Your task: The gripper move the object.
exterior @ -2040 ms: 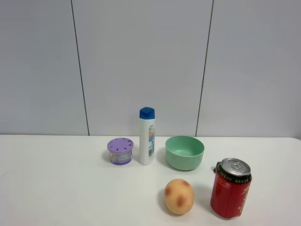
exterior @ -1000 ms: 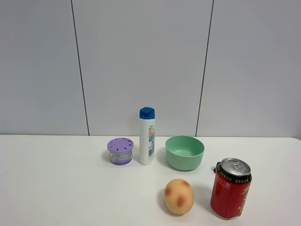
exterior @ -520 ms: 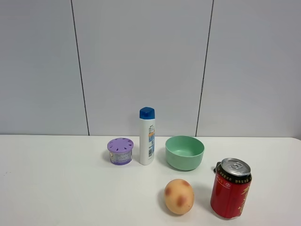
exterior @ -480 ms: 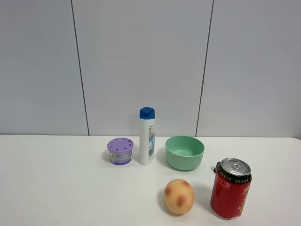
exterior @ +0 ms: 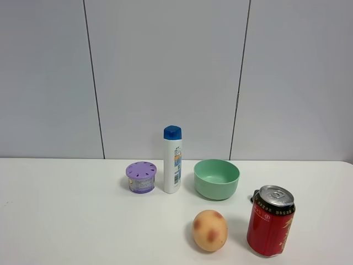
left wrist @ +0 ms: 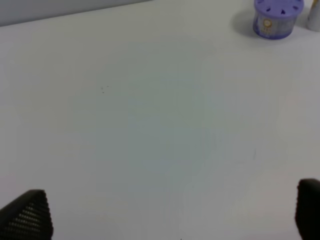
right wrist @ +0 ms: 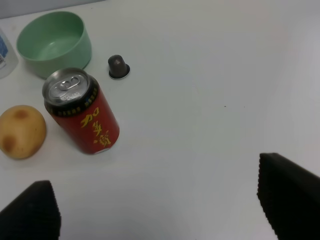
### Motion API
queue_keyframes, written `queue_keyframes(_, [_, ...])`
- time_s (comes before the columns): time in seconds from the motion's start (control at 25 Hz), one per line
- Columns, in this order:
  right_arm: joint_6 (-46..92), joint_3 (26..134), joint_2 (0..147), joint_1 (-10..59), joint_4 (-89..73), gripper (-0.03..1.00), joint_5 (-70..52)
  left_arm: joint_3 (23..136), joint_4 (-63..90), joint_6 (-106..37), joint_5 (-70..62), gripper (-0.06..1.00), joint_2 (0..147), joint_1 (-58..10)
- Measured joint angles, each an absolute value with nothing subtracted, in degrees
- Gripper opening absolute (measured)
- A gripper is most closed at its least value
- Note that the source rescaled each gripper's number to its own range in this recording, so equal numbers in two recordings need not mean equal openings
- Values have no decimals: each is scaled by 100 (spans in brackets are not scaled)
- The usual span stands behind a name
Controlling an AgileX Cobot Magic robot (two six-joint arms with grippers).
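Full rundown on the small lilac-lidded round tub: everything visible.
The small squat round tub has a lilac lid with dark slots arranged in a ring and a white-purple label around its side; it looks like plastic. It stands upright on the white table, lid on, just left of the white bottle with a blue cap, with a narrow gap between them. Nothing grips or touches it; the left wrist view shows it far from that gripper's fingertips.
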State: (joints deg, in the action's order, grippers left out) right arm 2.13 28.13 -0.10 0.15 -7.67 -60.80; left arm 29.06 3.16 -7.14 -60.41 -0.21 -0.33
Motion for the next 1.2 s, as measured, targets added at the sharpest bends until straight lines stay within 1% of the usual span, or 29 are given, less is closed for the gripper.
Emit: queue_keyframes(1.2, [213,2813,-10,15,-767,23,-6080,2906,316,-714,-6041,100,-21,-33])
